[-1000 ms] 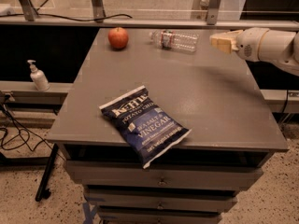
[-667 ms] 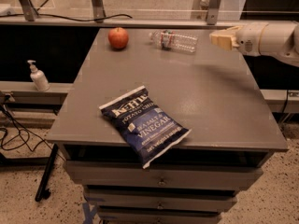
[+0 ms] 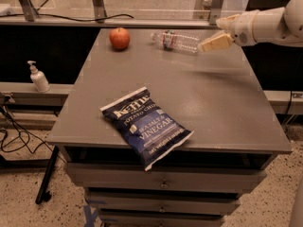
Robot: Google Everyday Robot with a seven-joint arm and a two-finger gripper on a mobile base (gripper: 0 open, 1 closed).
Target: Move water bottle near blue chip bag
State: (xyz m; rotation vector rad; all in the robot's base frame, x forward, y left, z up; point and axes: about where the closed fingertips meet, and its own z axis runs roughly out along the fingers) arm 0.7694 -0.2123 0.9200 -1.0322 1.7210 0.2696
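The water bottle [image 3: 176, 41] is clear with a red-and-white label band. It lies on its side at the far edge of the grey table [image 3: 222, 103]. The blue chip bag [image 3: 147, 126] lies flat near the front edge, its corner overhanging. My gripper [image 3: 211, 35] comes in from the right, just right of the bottle's end and slightly above the table. Its beige fingers [image 3: 215, 43] are spread open and hold nothing.
A red apple [image 3: 120, 38] sits at the far left of the table, left of the bottle. A white pump dispenser [image 3: 38, 77] stands on a low ledge at the left. Drawers are under the table. A rail and posts run behind it.
My gripper has moved left toward the bottle's right end. The bottle, apple and chip bag have not moved.
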